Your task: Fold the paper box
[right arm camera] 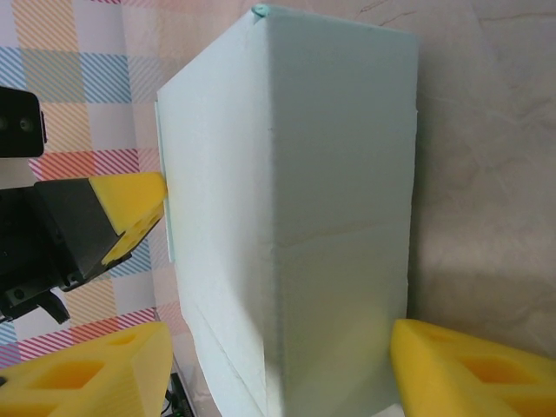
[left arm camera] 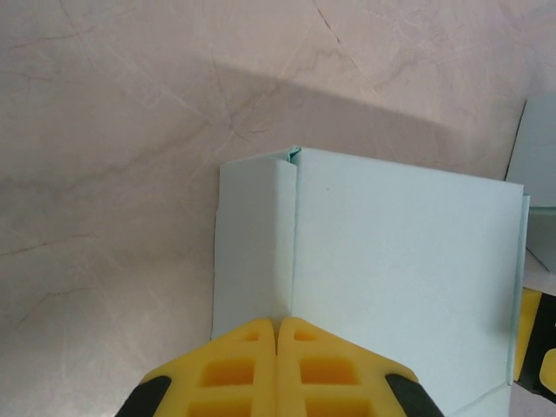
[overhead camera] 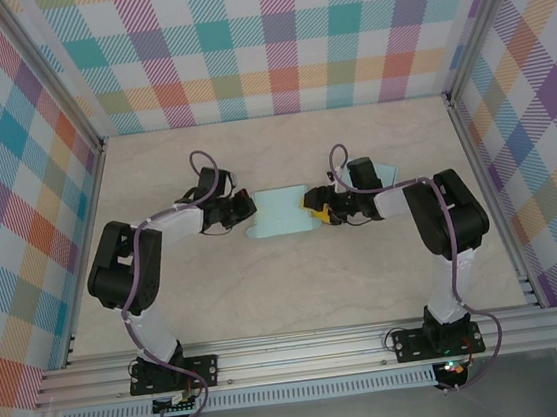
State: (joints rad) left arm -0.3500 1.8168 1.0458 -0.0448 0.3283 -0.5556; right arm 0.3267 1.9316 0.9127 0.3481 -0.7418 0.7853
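A pale blue-green folded paper box (overhead camera: 281,213) lies near the middle of the beige marble-patterned table top (overhead camera: 269,300), between the two arms' tools. The left gripper (overhead camera: 243,209) sits against the box's left end. In its wrist view the left gripper (left arm camera: 276,328) has its yellow ribbed pads pressed together, tips meeting right where a narrow folded flap joins the wider panel of the box (left arm camera: 400,269). Whether a paper edge is pinched between them cannot be told. The right gripper (overhead camera: 315,206) is at the box's right end. In its wrist view the right gripper (right arm camera: 278,365) has its jaws apart, one yellow pad on either side of the box (right arm camera: 339,174), which stands between them. The pads lie just beside its walls; contact is unclear
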